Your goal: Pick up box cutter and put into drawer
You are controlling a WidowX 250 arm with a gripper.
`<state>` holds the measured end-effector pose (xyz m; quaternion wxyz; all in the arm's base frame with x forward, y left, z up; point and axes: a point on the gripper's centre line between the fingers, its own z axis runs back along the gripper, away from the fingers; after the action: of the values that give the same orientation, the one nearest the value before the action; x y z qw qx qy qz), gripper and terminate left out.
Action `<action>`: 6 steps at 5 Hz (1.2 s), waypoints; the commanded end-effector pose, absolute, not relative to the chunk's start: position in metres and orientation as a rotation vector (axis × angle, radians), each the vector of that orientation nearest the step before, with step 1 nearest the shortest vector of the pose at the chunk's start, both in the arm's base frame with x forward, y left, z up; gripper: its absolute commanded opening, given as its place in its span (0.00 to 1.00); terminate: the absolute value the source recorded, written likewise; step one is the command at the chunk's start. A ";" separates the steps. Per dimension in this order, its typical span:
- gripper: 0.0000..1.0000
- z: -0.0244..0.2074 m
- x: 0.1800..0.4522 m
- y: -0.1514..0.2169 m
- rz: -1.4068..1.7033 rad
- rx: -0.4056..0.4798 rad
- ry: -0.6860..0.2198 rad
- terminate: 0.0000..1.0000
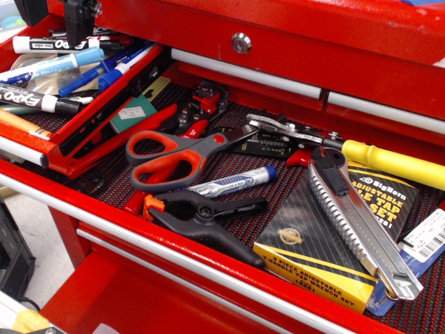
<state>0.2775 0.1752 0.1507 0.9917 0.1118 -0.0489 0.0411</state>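
Box cutter (361, 226) lies in the red drawer (208, 229), far from the pincer (78, 24) at top left; its grip state is unclear.

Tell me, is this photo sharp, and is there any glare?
In the observation.image view, the middle is sharp: print on the black-and-yellow box reads clearly. Glare streaks the box cutter and the drawer handle. The gripper at the top edge is dark and cropped.

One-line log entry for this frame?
box cutter: in open drawer, lying on tap wrench set box | gripper: top left, above marker tray, state unclear | holding: nothing seen
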 end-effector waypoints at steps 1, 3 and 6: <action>1.00 0.151 0.278 0.175 0.082 0.224 -0.098 0.00; 1.00 0.167 0.259 0.075 0.240 0.264 -0.083 0.00; 1.00 0.159 0.255 -0.073 0.374 0.120 0.020 0.00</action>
<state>0.2491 -0.0884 0.1418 0.9783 0.0683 0.0345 0.1927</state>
